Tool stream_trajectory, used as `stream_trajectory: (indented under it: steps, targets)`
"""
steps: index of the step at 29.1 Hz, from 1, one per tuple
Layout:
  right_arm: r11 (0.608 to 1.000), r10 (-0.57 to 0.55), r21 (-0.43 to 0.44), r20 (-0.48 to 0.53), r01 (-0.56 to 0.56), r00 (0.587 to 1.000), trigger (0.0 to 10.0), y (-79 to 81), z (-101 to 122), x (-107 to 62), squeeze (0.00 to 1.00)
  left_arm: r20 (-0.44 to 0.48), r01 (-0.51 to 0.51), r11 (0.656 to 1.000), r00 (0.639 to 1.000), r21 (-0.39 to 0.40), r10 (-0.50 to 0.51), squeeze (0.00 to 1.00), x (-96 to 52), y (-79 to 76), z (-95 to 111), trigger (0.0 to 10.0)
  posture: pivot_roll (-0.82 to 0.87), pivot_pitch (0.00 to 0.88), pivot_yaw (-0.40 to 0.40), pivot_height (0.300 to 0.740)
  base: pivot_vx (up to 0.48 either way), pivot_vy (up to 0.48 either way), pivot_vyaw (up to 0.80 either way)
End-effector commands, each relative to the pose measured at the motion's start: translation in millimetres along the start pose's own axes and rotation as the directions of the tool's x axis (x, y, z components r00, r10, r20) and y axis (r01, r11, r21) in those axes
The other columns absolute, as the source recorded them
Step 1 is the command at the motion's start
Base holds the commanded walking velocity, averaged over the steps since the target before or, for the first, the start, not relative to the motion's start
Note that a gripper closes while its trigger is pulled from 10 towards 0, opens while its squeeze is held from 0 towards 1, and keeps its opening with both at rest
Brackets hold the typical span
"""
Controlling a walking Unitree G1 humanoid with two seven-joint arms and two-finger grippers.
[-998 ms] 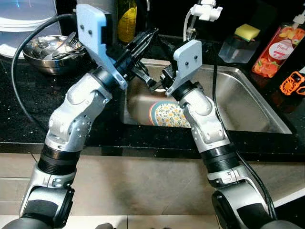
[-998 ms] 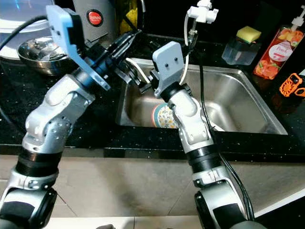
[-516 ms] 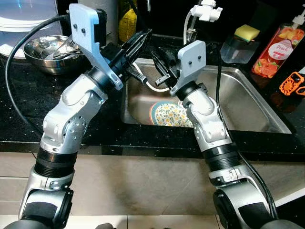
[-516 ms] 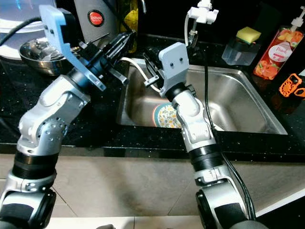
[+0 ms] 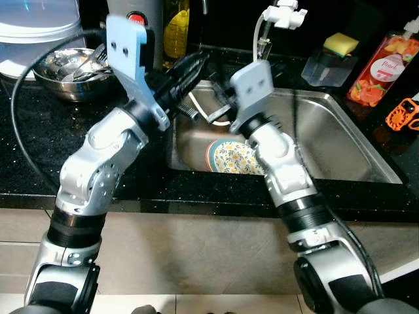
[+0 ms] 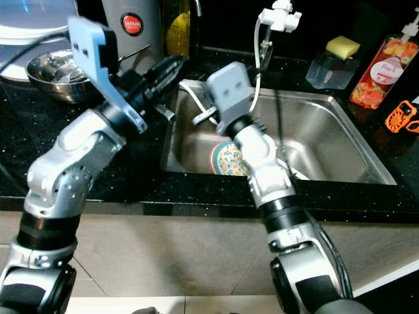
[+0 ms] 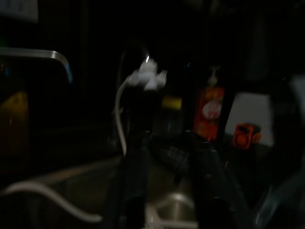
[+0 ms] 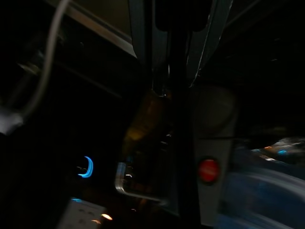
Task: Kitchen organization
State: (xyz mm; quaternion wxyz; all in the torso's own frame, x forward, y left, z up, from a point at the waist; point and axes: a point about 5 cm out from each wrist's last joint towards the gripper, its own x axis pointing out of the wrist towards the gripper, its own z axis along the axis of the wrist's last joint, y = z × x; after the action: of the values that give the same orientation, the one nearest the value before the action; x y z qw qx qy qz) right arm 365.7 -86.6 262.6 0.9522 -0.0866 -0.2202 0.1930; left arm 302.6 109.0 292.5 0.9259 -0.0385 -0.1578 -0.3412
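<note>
Hands raised over sink (image 5: 340,124), both clear of floral plate (image 5: 229,157) lying below right hand (image 5: 219,108). Left hand (image 5: 190,65): 2 fingers parted, grasping nothing, aimed toward faucet (image 5: 278,16). Right hand state: cannot tell; blurred. White hose (image 5: 209,120) looped between hands. Likely positioning for plate pickup. Steel bowl (image 5: 65,69) on table behind left hand.

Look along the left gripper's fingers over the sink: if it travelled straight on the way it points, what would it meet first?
Probably the white faucet head with its hose: the left wrist view looks along the left gripper straight at it, above the sink. The soap bottle lies further back. Depth is unclear in the dark picture.
</note>
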Motion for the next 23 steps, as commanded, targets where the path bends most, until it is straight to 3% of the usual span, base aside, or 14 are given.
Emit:
stream_trajectory:
  steps: [1, 2, 6, 8, 12, 14, 15, 16, 17, 18, 19, 20, 21, 23]
  targets:
    - [0.997, -0.051, 0.060, -0.054, 0.054, 0.997, 10.0, -9.3, -8.2, -0.8, 0.00, -0.045, -0.025, 1.000, 0.999, 0.018, 0.026, 1.00, -2.5, 3.1, -3.8, 10.0, 0.23, 0.013, -0.122, 0.740, 0.000, 0.000, 0.00]
    - [0.993, -0.073, 0.085, -0.074, 0.079, 0.995, 10.0, -12.6, -10.2, -0.5, 0.00, -0.047, -0.041, 0.999, 0.998, 0.015, 0.042, 0.00, -3.9, 5.6, -4.0, 10.0, 0.23, 0.013, -0.122, 0.740, 0.000, 0.000, 0.00]
    - [0.981, -0.146, 0.097, -0.182, 0.166, 0.972, 10.0, -26.4, -23.8, -0.6, 0.00, -0.045, -0.103, 0.994, 0.994, 0.021, 0.104, 0.00, -10.6, 16.7, -3.4, 10.0, 0.23, 0.013, -0.122, 0.740, 0.000, 0.000, 0.00]
    - [0.983, -0.167, 0.016, -0.315, 0.181, 0.934, 10.0, -33.9, -43.3, -4.5, 0.00, -0.035, -0.158, 0.986, 0.986, 0.055, 0.160, 0.00, -17.4, 27.6, -0.1, 10.0, 0.23, 0.013, -0.122, 0.740, 0.000, 0.000, 0.00]
    - [0.988, -0.150, -0.030, -0.391, 0.150, 0.908, 10.0, -34.9, -56.6, -8.9, 0.00, -0.042, -0.214, 0.971, 0.975, 0.104, 0.219, 0.00, -21.7, 38.1, 2.3, 10.0, 0.23, 0.013, -0.122, 0.740, 0.000, 0.000, 0.00]
    - [0.991, -0.135, -0.084, -0.454, 0.109, 0.881, 10.0, -36.4, -69.3, -14.8, 0.00, -0.048, -0.294, 0.937, 0.950, 0.188, 0.308, 0.00, -27.5, 54.0, 5.9, 10.0, 0.25, 0.018, -0.127, 0.740, 0.000, 0.000, 0.00]
    - [0.989, -0.144, -0.106, -0.511, 0.104, 0.847, 10.0, -42.0, -81.2, -22.5, 0.00, -0.068, -0.397, 0.867, 0.898, 0.301, 0.435, 0.00, -38.0, 79.2, 11.5, 10.0, 0.25, 0.019, -0.135, 0.740, 0.000, 0.000, 0.00]
    - [0.989, -0.144, -0.106, -0.511, 0.104, 0.847, 10.0, -42.0, -81.2, -22.5, 0.00, -0.068, -0.397, 0.867, 0.898, 0.301, 0.435, 0.00, -38.0, 79.2, 11.5, 10.0, 0.25, 0.019, -0.135, 0.740, 0.000, 0.000, 0.00]
    - [0.987, -0.159, -0.110, -0.548, 0.117, 0.821, 10.0, -48.1, -88.5, -28.5, 0.43, -0.077, -0.479, 0.795, 0.838, 0.372, 0.541, 0.00, -50.1, 101.3, 18.4, 10.0, 0.25, 0.019, -0.135, 0.740, 0.000, 0.000, 0.00]
    - [0.987, -0.159, -0.110, -0.548, 0.117, 0.821, 10.0, -48.1, -88.5, -28.5, 0.43, -0.077, -0.479, 0.795, 0.838, 0.372, 0.541, 0.00, -50.1, 101.3, 18.4, 10.0, 0.25, 0.019, -0.135, 0.740, 0.000, 0.000, 0.00]
    - [0.986, -0.166, -0.086, -0.564, 0.143, 0.809, 10.0, -53.3, -91.7, -32.1, 1.00, -0.089, -0.522, 0.723, 0.780, 0.453, 0.619, 0.00, -62.5, 119.5, 23.7, 10.0, 0.25, 0.019, -0.135, 0.740, 0.000, 0.000, 0.00]
    - [0.986, -0.166, -0.086, -0.564, 0.143, 0.809, 10.0, -53.3, -91.7, -32.1, 1.00, -0.089, -0.522, 0.723, 0.780, 0.453, 0.619, 0.00, -62.5, 119.5, 23.7, 10.0, 0.25, 0.019, -0.135, 0.740, 0.000, 0.000, 0.00]
    - [0.984, -0.169, -0.052, -0.566, 0.170, 0.806, 10.0, -56.7, -92.0, -33.4, 1.00, -0.113, -0.525, 0.669, 0.737, 0.526, 0.666, 0.00, -73.7, 132.8, 25.6, 10.0, 0.26, 0.016, -0.137, 0.740, 0.000, 0.000, 0.00]
    - [0.980, -0.173, -0.017, -0.571, 0.199, 0.802, 10.0, -58.7, -91.5, -33.4, 1.00, -0.130, -0.501, 0.624, 0.708, 0.600, 0.694, 0.00, -82.9, 142.2, 26.8, 10.0, 0.26, 0.015, -0.135, 0.740, 0.000, 0.000, 0.00]
